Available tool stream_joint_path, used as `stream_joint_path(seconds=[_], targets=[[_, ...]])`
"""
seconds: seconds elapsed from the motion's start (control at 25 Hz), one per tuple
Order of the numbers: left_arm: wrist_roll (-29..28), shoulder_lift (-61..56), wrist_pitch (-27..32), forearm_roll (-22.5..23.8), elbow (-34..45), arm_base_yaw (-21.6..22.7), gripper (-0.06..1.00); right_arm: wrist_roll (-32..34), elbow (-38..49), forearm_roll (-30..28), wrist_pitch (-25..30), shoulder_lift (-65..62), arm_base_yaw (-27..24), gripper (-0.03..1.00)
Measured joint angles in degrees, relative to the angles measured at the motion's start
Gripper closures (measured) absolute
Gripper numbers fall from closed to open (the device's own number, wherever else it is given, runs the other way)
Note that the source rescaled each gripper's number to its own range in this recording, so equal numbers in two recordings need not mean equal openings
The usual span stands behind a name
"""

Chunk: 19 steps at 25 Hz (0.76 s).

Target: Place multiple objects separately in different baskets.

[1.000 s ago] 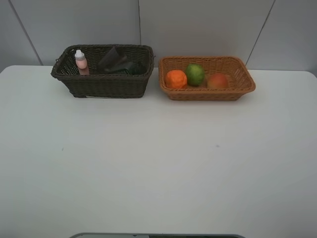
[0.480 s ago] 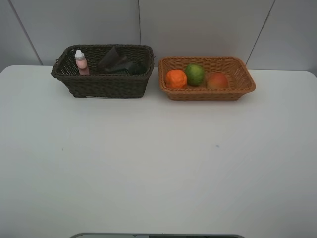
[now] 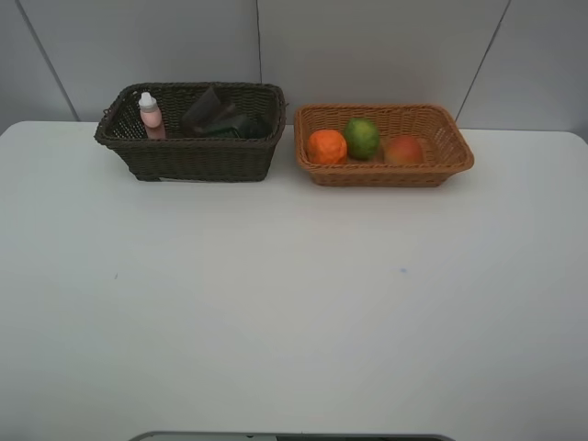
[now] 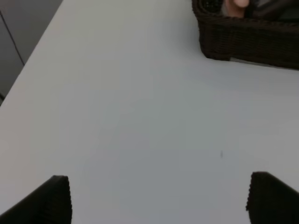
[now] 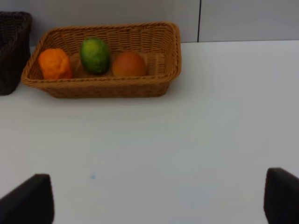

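Exterior high view shows tangerine [image 3: 326, 146], lime [image 3: 362, 138] and peach [image 3: 402, 150] in the orange basket [image 3: 384, 175]; pink bottle [image 3: 151, 116], cup [image 3: 204, 107] and dark green pump bottle [image 3: 241, 126] sit in the brown basket [image 3: 188, 158]. Both grippers, left gripper [image 4: 156, 198] and right gripper [image 5: 159, 196], gape wide, empty, well apart from either. Likely finished; a careless reach could nudge a basket or topple the upright bottle.

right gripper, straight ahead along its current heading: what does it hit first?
Probably the near wall of the orange-tan basket, which sits ahead and off to one side. Bare table lies between it and the open right gripper. Depth is unclear; dead centre it may pass beside the basket.
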Motion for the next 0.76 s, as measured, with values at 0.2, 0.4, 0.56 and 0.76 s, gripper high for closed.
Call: stream_joint_path(seconds=[0.2, 0.4, 0.56, 0.76], targets=[[0.0, 0.0, 0.0, 0.0, 0.0, 0.4, -0.01, 0.0, 0.0, 0.0, 0.0, 0.0, 0.0, -0.03], [0.0, 0.0, 0.0, 0.0, 0.0, 0.4, -0.01, 0.0, 0.0, 0.0, 0.0, 0.0, 0.0, -0.03], [0.0, 0.0, 0.0, 0.0, 0.0, 0.4, -0.01, 0.0, 0.0, 0.0, 0.0, 0.0, 0.0, -0.03], [0.0, 0.0, 0.0, 0.0, 0.0, 0.4, -0.01, 0.0, 0.0, 0.0, 0.0, 0.0, 0.0, -0.03]])
